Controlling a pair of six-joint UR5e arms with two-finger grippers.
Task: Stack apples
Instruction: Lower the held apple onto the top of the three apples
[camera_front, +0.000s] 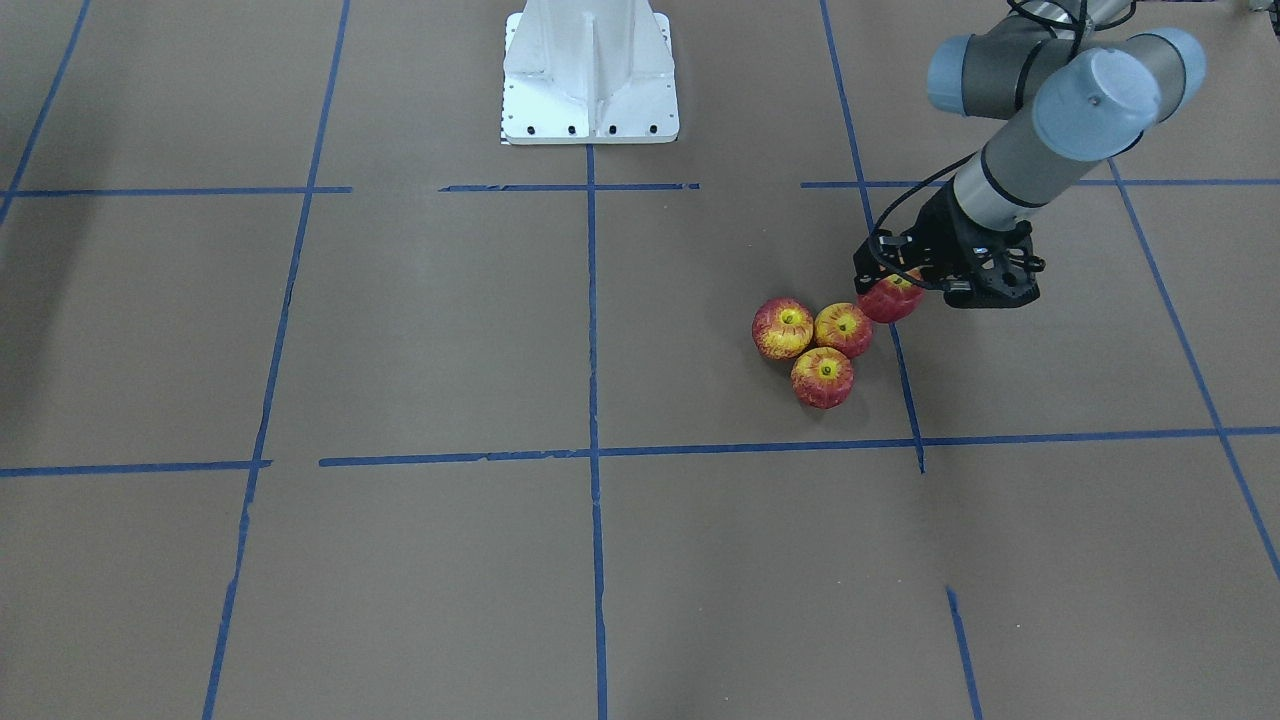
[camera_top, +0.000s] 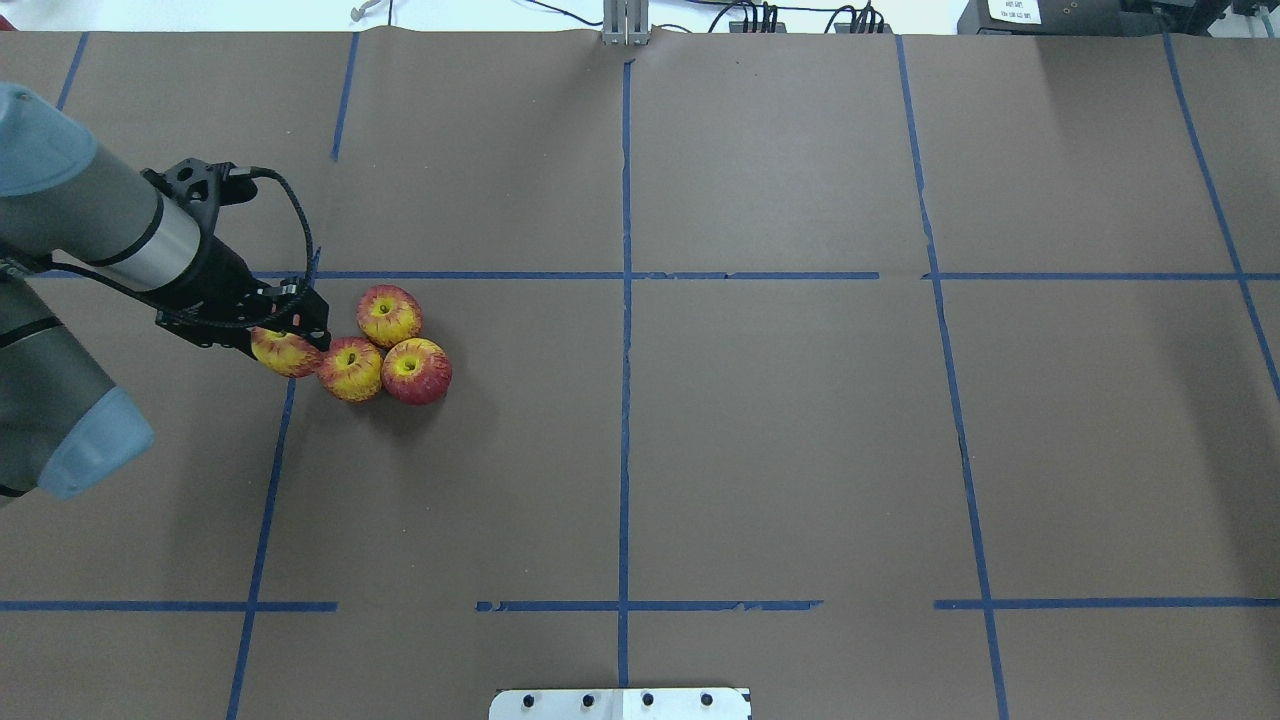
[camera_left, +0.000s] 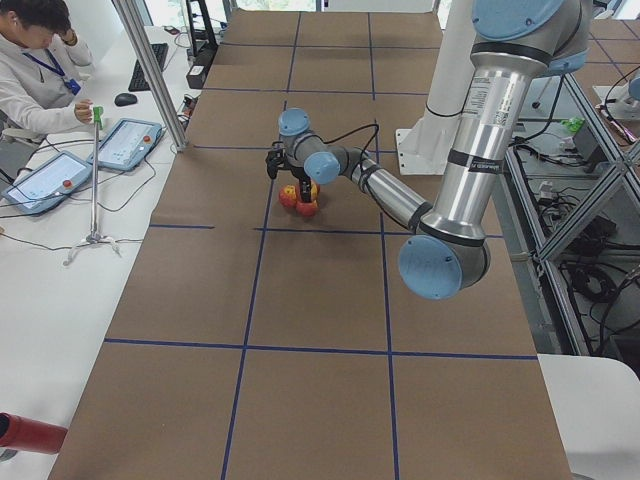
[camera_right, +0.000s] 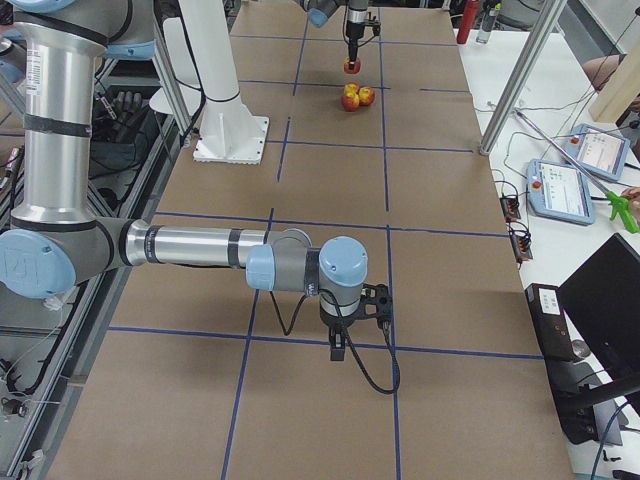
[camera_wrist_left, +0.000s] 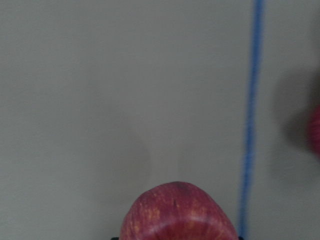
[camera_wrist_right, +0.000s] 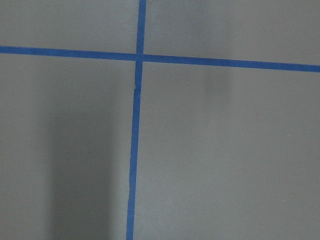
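While your left gripper (camera_top: 288, 338) is clamped around one apple (camera_top: 283, 356), held above the desk (camera_top: 760, 450), the three other apples (camera_top: 351, 369) sit touching in a cluster on the desk, just right of it. Your right gripper (camera_right: 340, 348) hangs near the desk's right end, well apart; it's open.

held apple (camera_wrist_left: 179, 212): cut off at 6 o'clock | second apple (camera_wrist_left: 316, 131): blurred sliver at 3 o'clock | right gripper (camera_right: 337, 350): jaws open
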